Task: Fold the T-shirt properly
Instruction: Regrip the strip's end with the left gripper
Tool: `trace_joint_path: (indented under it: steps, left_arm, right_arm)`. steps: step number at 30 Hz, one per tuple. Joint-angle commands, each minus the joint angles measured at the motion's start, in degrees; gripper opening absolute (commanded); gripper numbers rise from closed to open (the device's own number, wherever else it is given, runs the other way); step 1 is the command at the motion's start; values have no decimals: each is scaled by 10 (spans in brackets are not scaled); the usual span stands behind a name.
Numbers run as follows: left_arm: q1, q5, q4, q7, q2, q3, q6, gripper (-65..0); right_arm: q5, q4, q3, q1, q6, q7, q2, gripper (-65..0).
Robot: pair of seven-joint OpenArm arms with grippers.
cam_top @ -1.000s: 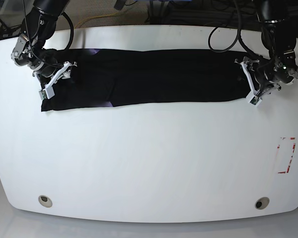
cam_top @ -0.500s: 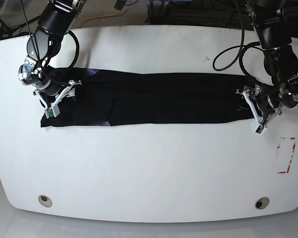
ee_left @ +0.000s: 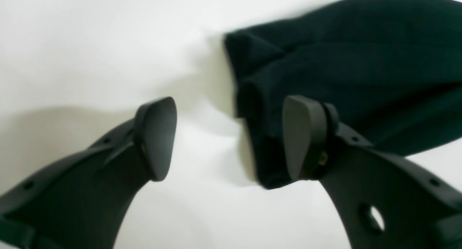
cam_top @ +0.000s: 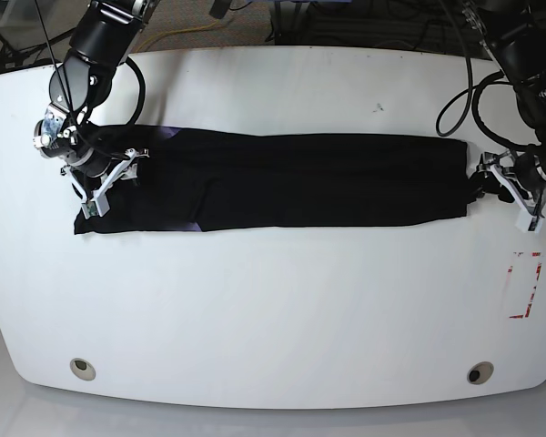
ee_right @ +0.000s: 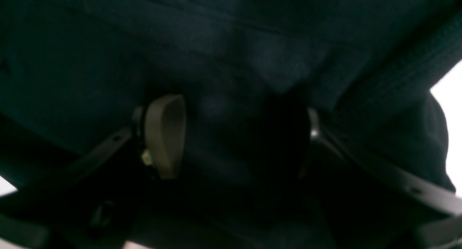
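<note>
The T-shirt (cam_top: 300,182) lies as a long black band across the far half of the white table (cam_top: 273,309). No print shows. My left gripper (cam_top: 510,191) stands just off the shirt's right end in the base view. In the left wrist view that gripper (ee_left: 229,137) is open with bare table between its fingers, and one finger (ee_left: 303,137) overlaps the thick folded end of the T-shirt (ee_left: 361,61). My right gripper (cam_top: 109,182) sits on the shirt's left end. In the right wrist view this gripper (ee_right: 242,137) has its fingers wide apart, with the dark T-shirt (ee_right: 216,43) filling the frame.
A red-marked rectangle (cam_top: 525,284) is on the table near its right edge. Two round holes (cam_top: 83,368) (cam_top: 480,372) sit near the front edge. Cables hang behind the table's far edge.
The shirt slid toward the table's front together with both grippers. Then the left gripper opened wider and drew off the shirt's end to the right. The right gripper stayed on the left end.
</note>
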Motion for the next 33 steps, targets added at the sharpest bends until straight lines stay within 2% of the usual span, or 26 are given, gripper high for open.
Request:
trace_joint_path:
  steps: [1,13,26,29,33]
  left_arm:
    - [-5,-9,-4,-7,-9,-1,-1,-219]
    - [-7,-10,-63,-7,39,1,-1,-221]
    - [-8,-6,-66,-37,63,1,-1,-229]
    - [-7,-6,-66,-40,63,10,-1,-311]
    - [-6,-6,-60,-40,62,35,-1,-560]
  right_arm:
    - [-5,5,2,5,-1,-5,6,-263]
    - [-4,5,2,6,-1,-5,5,-263]
    - [-4,3,2,6,-1,-5,4,-263]
    - [-4,3,3,6,-1,-5,4,-263]
    - [-4,2,6,5,-1,-5,4,-263]
